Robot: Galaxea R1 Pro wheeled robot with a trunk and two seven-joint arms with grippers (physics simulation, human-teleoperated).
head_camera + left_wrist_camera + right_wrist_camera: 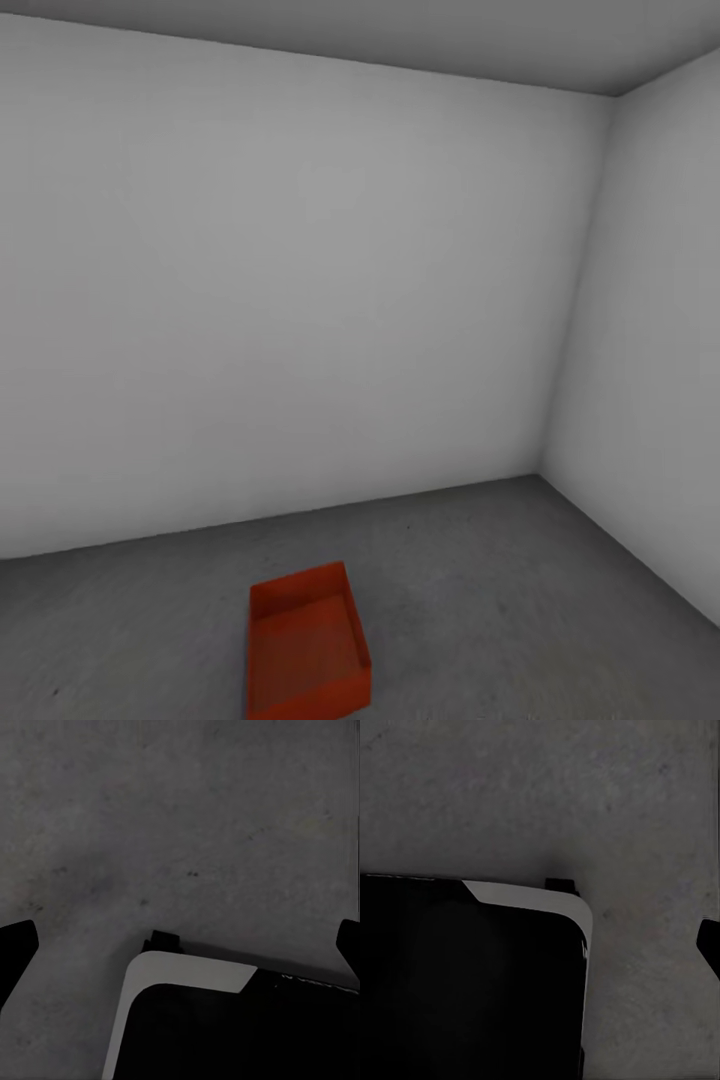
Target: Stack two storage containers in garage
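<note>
Storage container (307, 645) alone on concrete floor (520, 600), near white walls (300, 300)

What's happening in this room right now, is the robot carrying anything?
Nothing is being carried. One red-orange storage container sits open side up on the dark grey concrete floor of a bare white-walled room, apparently the garage. No second container is stacked on it. In the left wrist view the left hand hangs open and empty over the floor, above the robot's own base. The right hand is open and empty too.
</note>
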